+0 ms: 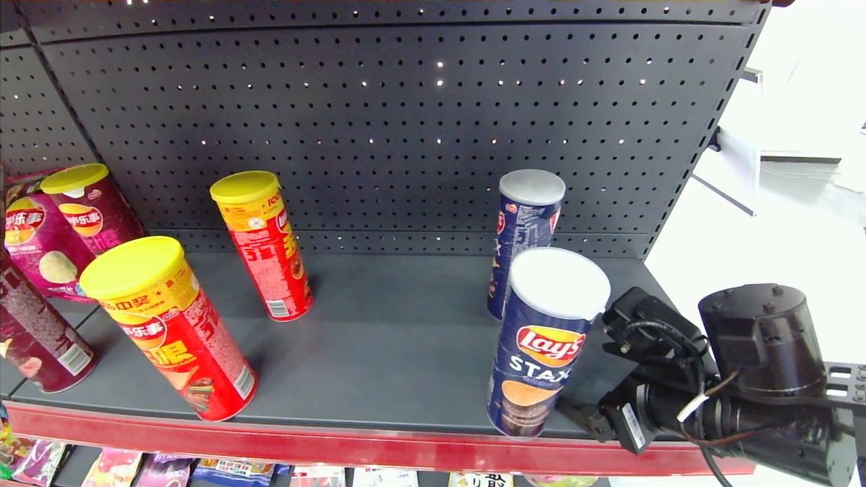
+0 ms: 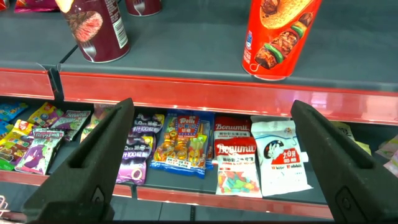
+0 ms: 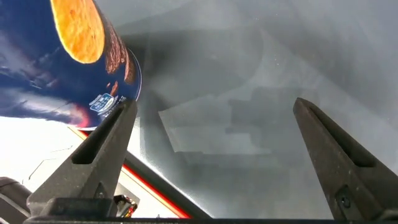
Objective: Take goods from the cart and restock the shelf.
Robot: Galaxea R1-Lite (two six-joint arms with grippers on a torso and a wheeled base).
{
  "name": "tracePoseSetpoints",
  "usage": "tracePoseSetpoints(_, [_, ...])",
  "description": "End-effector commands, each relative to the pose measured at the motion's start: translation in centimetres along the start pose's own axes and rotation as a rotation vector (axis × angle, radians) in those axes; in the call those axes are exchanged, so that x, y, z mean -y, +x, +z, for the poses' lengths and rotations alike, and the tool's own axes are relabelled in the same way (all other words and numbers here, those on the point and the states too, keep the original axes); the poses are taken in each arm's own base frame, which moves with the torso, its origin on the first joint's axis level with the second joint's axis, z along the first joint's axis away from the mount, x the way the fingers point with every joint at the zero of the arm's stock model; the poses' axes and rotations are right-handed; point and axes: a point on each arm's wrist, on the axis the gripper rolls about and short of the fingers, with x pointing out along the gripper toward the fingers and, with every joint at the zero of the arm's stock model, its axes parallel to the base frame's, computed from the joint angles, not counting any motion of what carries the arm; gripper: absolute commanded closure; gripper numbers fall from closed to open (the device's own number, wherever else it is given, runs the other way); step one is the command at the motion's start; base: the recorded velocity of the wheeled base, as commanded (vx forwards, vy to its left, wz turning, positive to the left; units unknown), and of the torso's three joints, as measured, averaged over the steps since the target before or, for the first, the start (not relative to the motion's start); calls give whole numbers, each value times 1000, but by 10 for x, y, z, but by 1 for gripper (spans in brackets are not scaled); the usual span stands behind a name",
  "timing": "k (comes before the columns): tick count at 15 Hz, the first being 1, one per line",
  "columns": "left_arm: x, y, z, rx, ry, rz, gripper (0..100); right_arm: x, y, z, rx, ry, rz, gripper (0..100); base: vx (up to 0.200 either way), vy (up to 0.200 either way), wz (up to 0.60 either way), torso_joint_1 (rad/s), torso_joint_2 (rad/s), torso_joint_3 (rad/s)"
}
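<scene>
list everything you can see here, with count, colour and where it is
blue cans: 2, navy with pale lids, right part of the shelf, one at the front edge, one behind it
red cans: 2, red with yellow lids, left of centre, one near the front, one further back
maroon cans: 2, far left, the rear one with a yellow lid
purple bag: 1, far left, between the maroon cans
shelf: 1, dark grey with a red front strip
back panel: 1, dark grey, perforated, behind the shelf
snack packets: many, mixed colours, on the level below
left claw: 1, black, open, before the lower level
right claw: 1, black, open, beside the front blue can
</scene>
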Motion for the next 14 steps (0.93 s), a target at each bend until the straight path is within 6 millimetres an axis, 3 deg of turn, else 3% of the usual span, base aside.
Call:
tracePoseSetpoints(1, [0,0,0,-2,1,0,0,0,-2,-1,1,1,-2,0,0,0,0,0,0,0])
tracePoseSetpoints(4, [0,0,0,-2,-1,0,0,5,-20,-14,13,11,-20,0,0,0,0,0,0,0])
tracePoseSetpoints(10, [0,0,0,-2,1,0,0,28,-105,-42,295,61,-58,0,0,0,0,0,0,0])
tracePoseSetpoints(11, [0,0,0,-2,-1,0,0,28,-125,-58,373,54,-50,0,0,0,0,0,0,0])
tracePoseSetpoints(14, [0,0,0,-2,-1,0,0,14,-153,-105,519,42,-89,0,0,0,0,0,0,0])
